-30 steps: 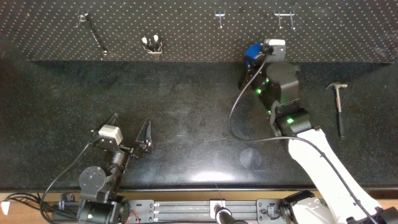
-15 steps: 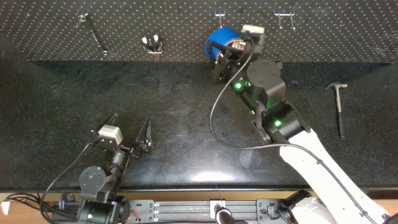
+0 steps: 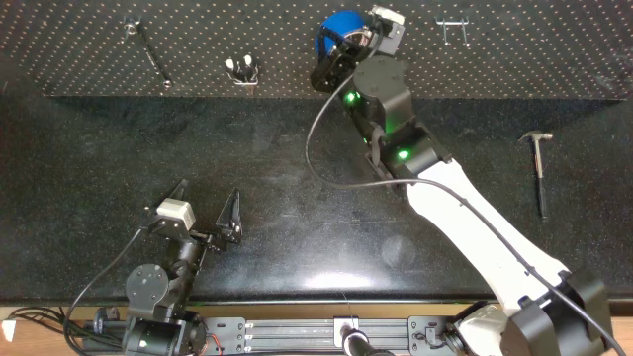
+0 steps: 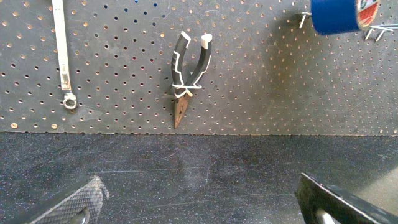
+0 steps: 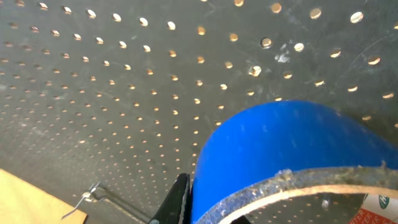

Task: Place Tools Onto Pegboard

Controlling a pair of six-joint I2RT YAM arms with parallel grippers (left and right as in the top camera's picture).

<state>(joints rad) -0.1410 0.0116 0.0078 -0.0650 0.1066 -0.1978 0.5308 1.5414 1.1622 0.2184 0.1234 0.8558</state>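
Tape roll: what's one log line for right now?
right fingers: shut on tape roll, up at pegboard | left fingers: open, over table | hung: pliers, wrench | on table: hammer

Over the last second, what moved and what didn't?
The right fingers, shut on the blue tape roll, carried it left and up in front of the pegboard. The left fingers, hammer, pliers and wrench stayed put.

A black speckled worktop (image 3: pixel 287 168) lies flat, with a pale glare (image 3: pixel 336 280) of overhead light near its front edge.
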